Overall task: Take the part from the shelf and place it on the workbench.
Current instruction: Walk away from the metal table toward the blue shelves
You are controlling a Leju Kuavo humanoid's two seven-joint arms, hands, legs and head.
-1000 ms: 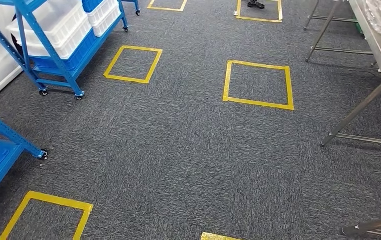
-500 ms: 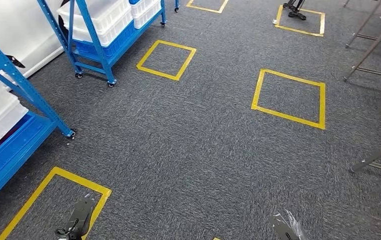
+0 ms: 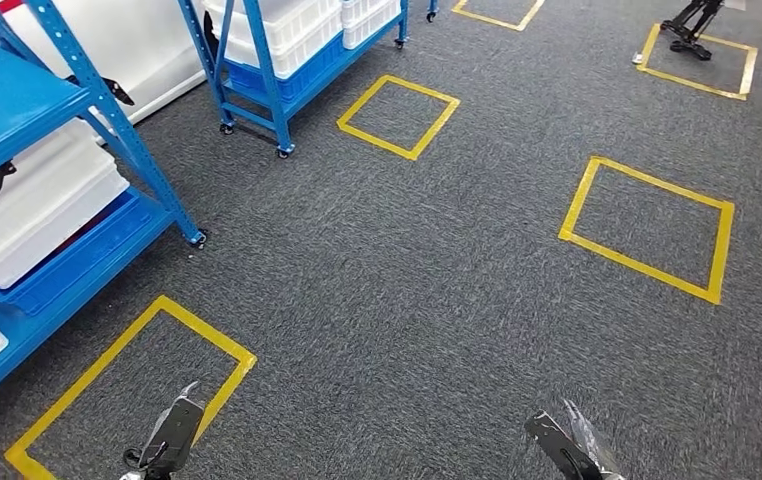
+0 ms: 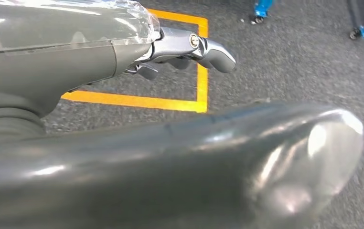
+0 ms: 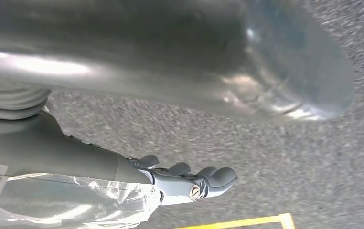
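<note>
I see grey carpet point(image 3: 407, 300) with yellow tape squares on it: one near the left hand point(image 3: 127, 385), one mid-floor point(image 3: 397, 117), one to the right point(image 3: 647, 228), and a far one point(image 3: 699, 58) with a dark stand point(image 3: 689, 22) on it.

Blue shelf point(image 3: 47, 170) sits at left, on wheels. White bins point(image 3: 42, 205) rest on its lower level above a blue tray point(image 3: 82, 262). I can't pick out the part itself from here (bins look closed off from this angle, contents not visible). A second blue shelf point(image 3: 277, 50) stands further back, also holding white bins point(image 3: 277, 30).

Left hand point(image 3: 170, 440) hangs low at the bottom edge of the head view, over the corner of the near tape square. Left wrist view shows its fingers point(image 4: 204, 47) stretched out and apart from the thumb point(image 4: 247, 162), nothing in them.

Right hand point(image 3: 565, 448) hangs low at bottom right, with clear plastic wrap point(image 5: 65, 200) on the back of it. Right wrist view shows the fingers point(image 5: 208, 179) extended, lightly bent at the tips, thumb point(image 5: 266, 67) well apart from them, holding nothing. Both hands hang above bare carpet, well apart from the shelves.
</note>
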